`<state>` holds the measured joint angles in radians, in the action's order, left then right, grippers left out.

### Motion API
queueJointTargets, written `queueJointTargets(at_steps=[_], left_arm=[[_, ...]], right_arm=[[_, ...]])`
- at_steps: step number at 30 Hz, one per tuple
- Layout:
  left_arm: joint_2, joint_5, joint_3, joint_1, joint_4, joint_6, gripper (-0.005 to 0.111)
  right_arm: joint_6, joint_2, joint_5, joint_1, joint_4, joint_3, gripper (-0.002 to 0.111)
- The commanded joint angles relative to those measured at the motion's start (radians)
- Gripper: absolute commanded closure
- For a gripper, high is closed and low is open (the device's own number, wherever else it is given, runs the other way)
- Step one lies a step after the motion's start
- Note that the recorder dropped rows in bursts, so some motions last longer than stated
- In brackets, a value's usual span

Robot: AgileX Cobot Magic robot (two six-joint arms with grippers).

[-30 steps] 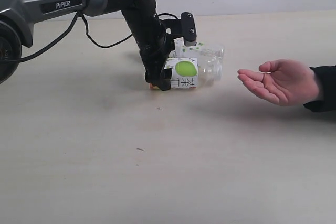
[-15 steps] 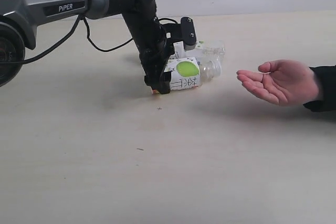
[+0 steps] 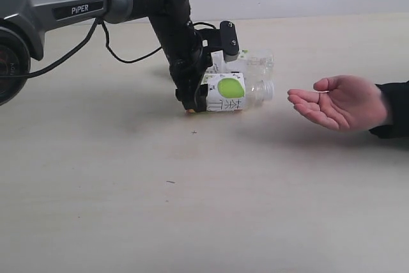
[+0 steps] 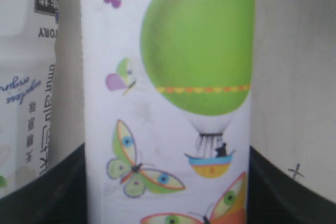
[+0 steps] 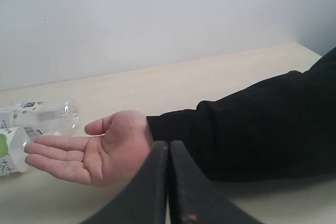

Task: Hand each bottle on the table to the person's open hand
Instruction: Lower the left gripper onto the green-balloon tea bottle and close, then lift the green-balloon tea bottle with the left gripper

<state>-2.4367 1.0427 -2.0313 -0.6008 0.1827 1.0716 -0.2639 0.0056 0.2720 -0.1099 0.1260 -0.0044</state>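
Observation:
A small clear bottle [image 3: 230, 92] with a white label showing a green balloon lies on its side on the table [image 3: 192, 209]. My left gripper [image 3: 214, 82] reaches down over it, and its black jaws press against both sides of the label [image 4: 168, 98]. A second clear bottle [image 3: 252, 62] lies just behind it, touching or nearly so. The open hand [image 3: 339, 100], palm up, waits to the right, a short gap from the held bottle's neck. My right gripper [image 5: 168, 148] is shut and empty, pointing at the hand [image 5: 94, 150].
The person's black sleeve [image 3: 393, 110] rests at the right edge of the table. A black cable [image 3: 128, 55] trails behind the left arm. A few tiny dark specks [image 3: 193, 132] mark the pale surface in front.
The left jaws have closed in on the balloon-label bottle. The bottle has turned from tilted to level, its neck pointing at the hand. The hand has barely moved.

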Motion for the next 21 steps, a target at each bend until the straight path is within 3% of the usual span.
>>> queueJointTargets(at_steps=[1, 21], left_arm=[[0.003, 0.049, -0.004, 0.002, 0.012, -0.006, 0.107], [0.142, 0.178, -0.004, -0.012, 0.041, -0.139, 0.107]], right_arm=[[0.001, -0.006, -0.009, 0.005, 0.007, 0.004, 0.108], [-0.001, -0.006, -0.009, 0.005, 0.007, 0.004, 0.108]])
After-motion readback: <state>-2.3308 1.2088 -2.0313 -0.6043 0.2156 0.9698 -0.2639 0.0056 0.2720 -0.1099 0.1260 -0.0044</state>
